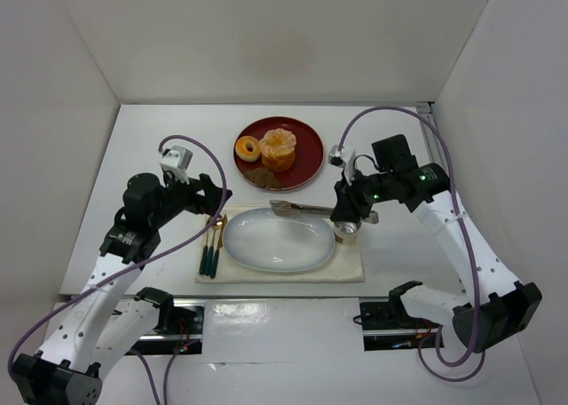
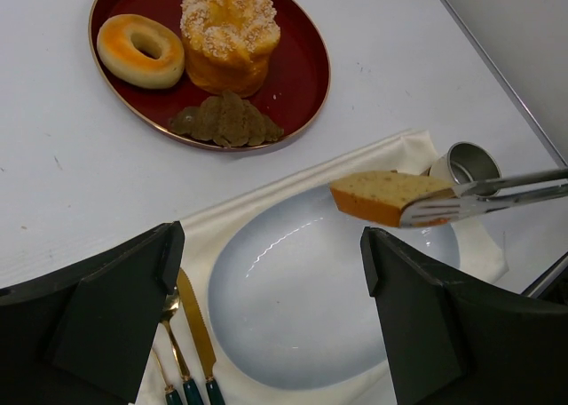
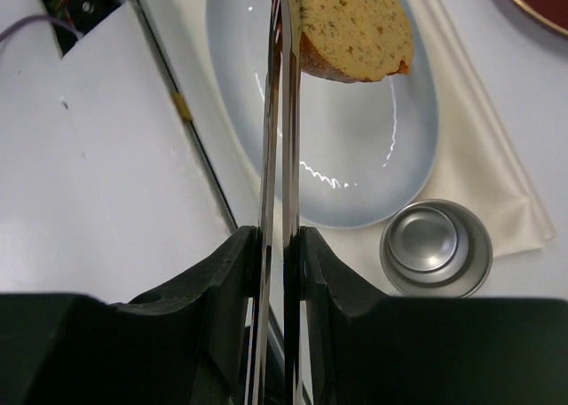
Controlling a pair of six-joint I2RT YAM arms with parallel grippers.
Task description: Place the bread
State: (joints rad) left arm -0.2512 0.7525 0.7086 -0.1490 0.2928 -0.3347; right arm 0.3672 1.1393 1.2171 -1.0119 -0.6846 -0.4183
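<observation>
The bread (image 3: 355,27), a golden-brown slice with a darker crust, is pinched in the tips of metal tongs (image 3: 280,156). It hangs above the pale blue oval plate (image 3: 355,156). My right gripper (image 3: 280,245) is shut on the tongs' handles. In the left wrist view the bread (image 2: 386,196) hovers over the plate's (image 2: 302,325) far right part, held by the tongs (image 2: 497,196). My left gripper (image 2: 271,289) is open and empty beyond the plate's back left edge. From above, the bread (image 1: 282,209) is above the plate's (image 1: 275,245) back edge, the right gripper (image 1: 348,211) to its right and the left gripper (image 1: 216,201) to its left.
A red plate (image 1: 306,147) behind holds a glazed donut (image 1: 248,147), a tall ruffled pastry (image 1: 278,149) and brown pieces (image 2: 226,121). A metal cup (image 1: 345,231) stands right of the blue plate on a cream napkin (image 1: 351,267). Gold cutlery (image 1: 211,245) lies at its left.
</observation>
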